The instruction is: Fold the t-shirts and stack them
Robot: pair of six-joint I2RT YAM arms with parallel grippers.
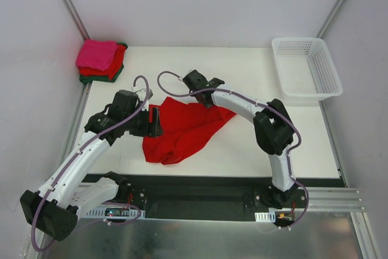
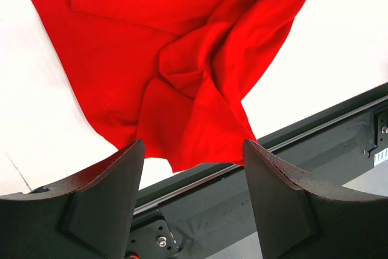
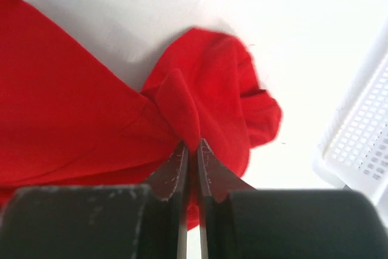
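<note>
While the right tool (image 3: 191, 145) pinched a fold of the red shirt (image 1: 182, 130) mid-frame, the left tool (image 2: 194, 150) stood with jaws apart beside the shirt's left edge.

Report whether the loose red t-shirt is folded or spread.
Neither: the loose red t-shirt lies crumpled, creases bunching mid-table, one edge pinched in the right pincer.

Four t-shirts: one loose red t-shirt (image 1: 185, 128) mid-frame, three in folded stack (image 1: 100, 62) upper left; one lattice basket (image 1: 298, 40) upper right.
</note>
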